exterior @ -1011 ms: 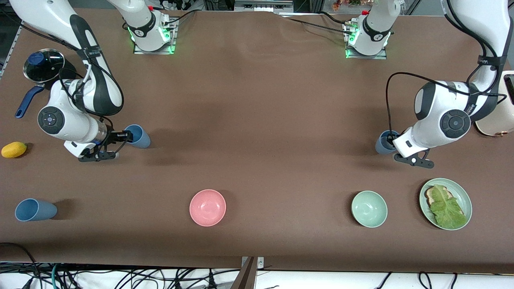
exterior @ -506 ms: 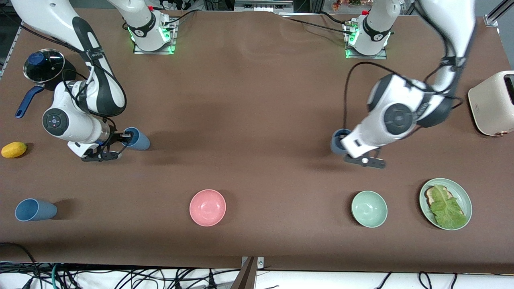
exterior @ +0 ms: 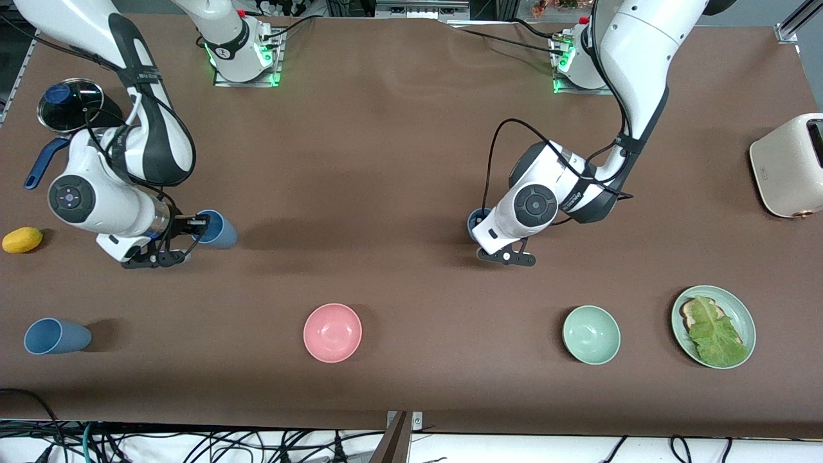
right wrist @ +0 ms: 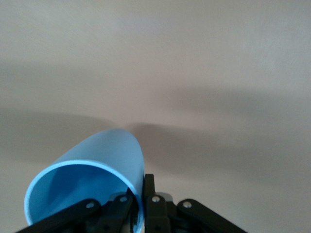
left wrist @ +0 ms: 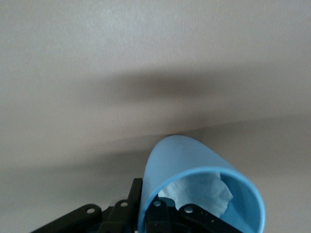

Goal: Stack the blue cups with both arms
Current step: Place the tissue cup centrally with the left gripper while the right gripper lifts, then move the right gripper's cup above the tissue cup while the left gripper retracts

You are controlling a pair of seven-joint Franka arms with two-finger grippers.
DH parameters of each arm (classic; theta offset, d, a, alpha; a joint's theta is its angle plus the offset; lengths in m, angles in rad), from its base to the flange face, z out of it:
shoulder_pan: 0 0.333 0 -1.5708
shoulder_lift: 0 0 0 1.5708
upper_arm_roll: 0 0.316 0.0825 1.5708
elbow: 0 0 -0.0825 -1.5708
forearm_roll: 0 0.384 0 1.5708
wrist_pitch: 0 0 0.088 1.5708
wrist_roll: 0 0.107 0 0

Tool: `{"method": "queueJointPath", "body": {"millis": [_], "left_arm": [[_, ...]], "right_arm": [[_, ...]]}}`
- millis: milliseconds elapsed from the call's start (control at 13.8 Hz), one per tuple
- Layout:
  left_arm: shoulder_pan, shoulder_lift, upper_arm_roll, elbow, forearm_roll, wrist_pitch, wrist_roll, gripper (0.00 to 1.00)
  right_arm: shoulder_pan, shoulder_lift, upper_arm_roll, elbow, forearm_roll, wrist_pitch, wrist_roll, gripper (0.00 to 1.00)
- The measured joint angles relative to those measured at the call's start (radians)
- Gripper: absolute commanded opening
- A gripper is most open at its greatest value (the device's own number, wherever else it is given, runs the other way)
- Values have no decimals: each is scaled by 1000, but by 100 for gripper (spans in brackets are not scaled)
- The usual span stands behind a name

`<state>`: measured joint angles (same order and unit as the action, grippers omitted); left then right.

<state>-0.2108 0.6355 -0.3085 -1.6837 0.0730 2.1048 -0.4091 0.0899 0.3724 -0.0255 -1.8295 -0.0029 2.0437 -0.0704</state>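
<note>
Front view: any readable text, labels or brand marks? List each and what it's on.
None can be read.
Right arm: white lettering on the black strap, too small to read.
Left arm: strap lettering, too small to read.
Toaster: small mark on its side, too small to read.
Both bases: dark bands with a small white mark, not legible.
Cups, bowls, plate: no print visible.

From high across the surface (exterior: pixel 411 161) we look down toward both bases. Each wrist view looks close along its pincer at a held blue cup (left wrist: pixel 194 189) (right wrist: pixel 92 189); both cups (exterior: pixel 215 229) (exterior: pixel 477 222) also appear in our front view.
</note>
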Motion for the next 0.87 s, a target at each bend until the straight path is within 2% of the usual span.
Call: {"method": "queueJointPath", "body": {"millis": [289,506,650,867], "left_arm": [[10,-47,0,47,0,-33,7,100],[29,-180,4,69,0,-171,7,100],[69,-271,8,78,0,-286,32,100],[154,-351,17,108,6,-413,168,100]], "right_arm": [[97,-1,4,114,3,-104,133,0],[176,8,6,177,17,-159,243,0],[235,30,7,236,67,-183,323,0],[343,71,10,306,123,-189,478,0]]}}
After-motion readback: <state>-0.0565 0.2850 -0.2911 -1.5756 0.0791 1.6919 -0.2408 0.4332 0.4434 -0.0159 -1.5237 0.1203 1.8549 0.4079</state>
